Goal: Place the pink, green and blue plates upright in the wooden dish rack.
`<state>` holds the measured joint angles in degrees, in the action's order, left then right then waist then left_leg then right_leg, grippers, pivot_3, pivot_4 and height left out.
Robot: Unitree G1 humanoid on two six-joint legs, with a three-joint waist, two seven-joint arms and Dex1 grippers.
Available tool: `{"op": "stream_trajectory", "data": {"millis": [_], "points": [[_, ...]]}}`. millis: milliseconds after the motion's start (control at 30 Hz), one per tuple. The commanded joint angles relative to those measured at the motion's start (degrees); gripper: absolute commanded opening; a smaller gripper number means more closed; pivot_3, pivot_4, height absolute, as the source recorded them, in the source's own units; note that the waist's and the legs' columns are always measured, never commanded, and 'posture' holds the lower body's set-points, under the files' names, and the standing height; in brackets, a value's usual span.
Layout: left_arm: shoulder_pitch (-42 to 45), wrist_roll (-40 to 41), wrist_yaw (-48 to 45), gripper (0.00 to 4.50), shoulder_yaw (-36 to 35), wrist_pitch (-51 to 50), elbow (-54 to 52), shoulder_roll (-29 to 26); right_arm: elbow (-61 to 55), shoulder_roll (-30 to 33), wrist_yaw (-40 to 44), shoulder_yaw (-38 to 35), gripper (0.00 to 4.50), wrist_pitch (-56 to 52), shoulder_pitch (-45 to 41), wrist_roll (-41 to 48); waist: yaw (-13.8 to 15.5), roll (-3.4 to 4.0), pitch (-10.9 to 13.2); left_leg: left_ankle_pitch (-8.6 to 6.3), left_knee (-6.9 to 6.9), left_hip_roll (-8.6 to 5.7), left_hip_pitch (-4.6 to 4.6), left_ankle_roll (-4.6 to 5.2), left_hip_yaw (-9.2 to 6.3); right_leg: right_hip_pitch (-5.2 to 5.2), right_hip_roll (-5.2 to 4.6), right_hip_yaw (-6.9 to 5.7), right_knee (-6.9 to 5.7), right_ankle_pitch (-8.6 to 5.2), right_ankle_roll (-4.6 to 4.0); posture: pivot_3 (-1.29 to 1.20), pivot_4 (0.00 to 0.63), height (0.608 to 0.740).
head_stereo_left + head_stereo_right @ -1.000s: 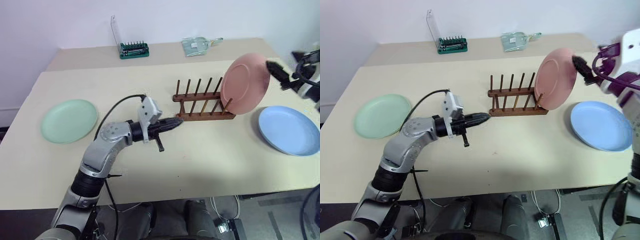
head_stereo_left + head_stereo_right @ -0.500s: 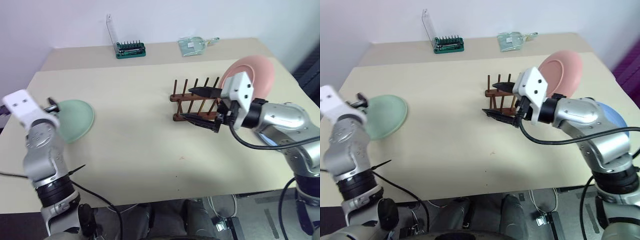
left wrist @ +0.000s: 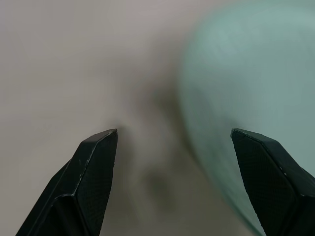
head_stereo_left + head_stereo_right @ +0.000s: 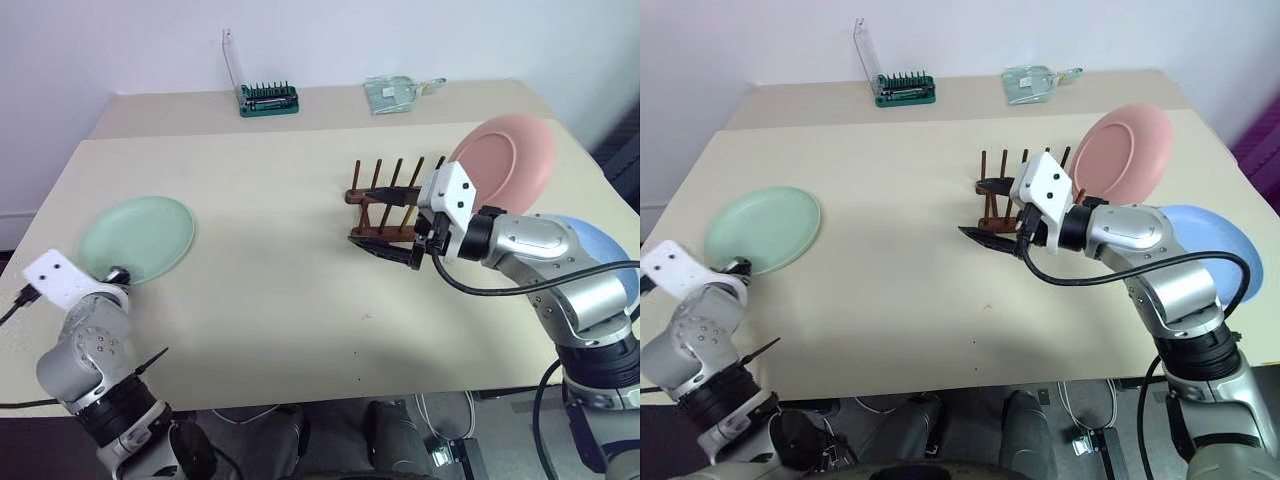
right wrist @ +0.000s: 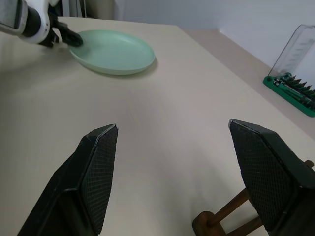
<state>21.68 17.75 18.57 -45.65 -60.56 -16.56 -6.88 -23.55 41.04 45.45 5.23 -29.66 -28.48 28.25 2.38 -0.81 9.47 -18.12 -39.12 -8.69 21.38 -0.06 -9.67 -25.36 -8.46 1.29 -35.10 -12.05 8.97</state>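
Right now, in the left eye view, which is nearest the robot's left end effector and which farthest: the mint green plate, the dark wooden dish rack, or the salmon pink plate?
1. Mint green round plate: beside the left end effector, at the table's left.
2. Dark brown wooden dish rack: mid-table, toward the right.
3. Salmon pink round plate: upright at the rack's far right end.

The two head views look steeply down over the table [image 4: 300, 300]. The left wrist view sits close above the green plate [image 3: 246, 98], while the right wrist view looks across toward it at ten o'clock.

The left black two-finger gripper [image 3: 173, 187] has its jaws wide apart; the right black two-finger gripper [image 5: 173, 182] too, its arm bent inward.
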Motion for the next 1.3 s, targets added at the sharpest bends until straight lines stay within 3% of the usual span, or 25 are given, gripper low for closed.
{"op": "stream_trajectory", "data": {"millis": [33, 200, 367, 400, 433, 533, 700, 933, 1033, 1200, 1267, 1300], "points": [[2.27, 1.78, 0.12, 2.50, -0.82, 1.22, 1.20, -0.02, -3.78, -0.34, -1.05, -1.12, 3.69, 0.18, 1.40, -0.85, 0.09, -0.02, 0.00, 0.00, 0.00, 0.00, 0.00, 0.00, -0.01, 0.01, -0.01, -0.01, 0.00, 0.00, 0.00, 0.00, 0.150, 0.740], [3.91, 2.39, 1.27, 0.04, -0.33, 3.56, 2.95, 0.79, -5.27, -0.35, -2.09, -0.78, 3.69, -0.05, 2.75, -2.27, -0.03, -0.02, 0.00, 0.00, 0.00, 0.00, -0.01, -0.01, 0.00, 0.00, -0.01, -0.01, 0.00, 0.00, 0.00, 0.00, 0.150, 0.740], [7.12, 5.47, -7.59, 0.04, 8.53, 9.49, 1.52, 0.15, -3.43, -0.03, -3.48, 1.67, 3.69, 1.49, 1.76, -8.37, 0.19, -0.08, 0.00, 0.01, -0.01, -0.02, 0.00, -0.02, 0.00, 0.02, -0.03, -0.04, 0.00, 0.00, 0.00, 0.00, 0.150, 0.740], [8.32, 5.17, -10.53, 0.00, 12.74, 11.60, 0.12, -0.70, -2.04, 0.18, -4.21, 3.44, 4.25, 3.37, 0.67, -12.21, 0.16, -0.09, 0.01, 0.01, -0.02, -0.02, 0.00, -0.02, -0.01, 0.03, -0.03, -0.05, 0.00, 0.00, 0.00, 0.00, 0.150, 0.740], [9.72, 4.33, -13.08, 0.00, 17.19, 13.16, -0.92, -1.79, -0.74, 0.33, -4.65, 5.48, 4.46, 6.19, -0.61, -16.35, 0.13, -0.15, 0.04, 0.01, -0.03, -0.02, 0.01, -0.02, 0.00, 0.03, -0.04, -0.05, 0.00, 0.00, 0.00, 0.00, 0.150, 0.740], [14.28, 4.76, -16.56, 0.00, 23.98, 15.37, -2.51, -2.28, 3.38, -0.27, -6.69, 11.52, 4.46, 15.16, -4.98, -28.25, -0.16, -0.19, 0.06, 0.04, -0.04, -0.02, 0.03, -0.07, 0.00, 0.01, -0.04, -0.08, 0.00, 0.03, -0.03, 0.00, 0.150, 0.740], [17.52, 5.65, -18.70, 0.00, 30.07, 14.04, -4.16, -2.83, 12.26, -3.38, -10.88, 16.60, 4.46, 25.20, -11.99, -41.07, -2.01, -0.16, 0.05, 0.01, 0.16, 0.04, -0.03, -0.08, 0.13, -0.10, -0.05, -0.09, 0.03, 0.02, -0.03, 0.00, 0.150, 0.740], [19.72, 8.84, -17.54, 0.00, 32.36, 9.33, -7.21, -0.29, 20.73, -5.12, -15.01, 18.71, 4.46, 33.65, -14.53, -52.49, -1.69, -0.17, 0.06, 0.01, 0.15, 0.06, 0.00, -0.09, 0.13, -0.16, 0.00, -0.09, 0.03, 0.03, -0.04, 0.00, 0.150, 0.740], [19.95, 9.51, -16.57, 0.00, 31.94, 7.70, -7.59, 0.14, 22.12, -5.73, -15.28, 18.28, 3.66, 35.76, -14.03, -54.12, -1.65, -0.18, 0.07, 0.01, 0.12, 0.05, 0.01, -0.09, 0.11, -0.15, 0.00, -0.10, 0.02, 0.03, -0.04, 0.00, 0.150, 0.740], [19.79, 10.52, -16.19, 0.00, 31.30, 6.99, -7.45, -0.05, 23.16, -6.11, -16.29, 17.27, 1.01, 37.46, -13.40, -56.51, -1.81, -0.17, 0.07, 0.01, 0.13, 0.07, 0.00, -0.10, 0.11, -0.15, 0.05, -0.09, 0.01, 0.03, -0.05, 0.00, 0.150, 0.740], [19.64, 10.63, -16.28, 0.00, 31.23, 6.78, -7.24, -0.09, 23.19, -6.06, -16.54, 16.79, 0.13, 37.76, -13.22, -57.13, -1.75, -0.17, 0.07, 0.01, 0.15, 0.09, 0.00, -0.10, 0.11, -0.16, 0.07, -0.09, 0.01, 0.03, -0.05, 0.00, 0.150, 0.740], [19.64, 10.78, -16.25, 0.00, 31.06, 6.69, -7.09, 0.06, 23.23, -6.02, -16.64, 16.56, 0.03, 37.99, -13.14, -57.49, -1.72, -0.17, 0.07, 0.01, 0.14, 0.10, 0.00, -0.11, 0.11, -0.16, 0.08, -0.09, 0.02, 0.03, -0.05, 0.00, 0.150, 0.740]]}}
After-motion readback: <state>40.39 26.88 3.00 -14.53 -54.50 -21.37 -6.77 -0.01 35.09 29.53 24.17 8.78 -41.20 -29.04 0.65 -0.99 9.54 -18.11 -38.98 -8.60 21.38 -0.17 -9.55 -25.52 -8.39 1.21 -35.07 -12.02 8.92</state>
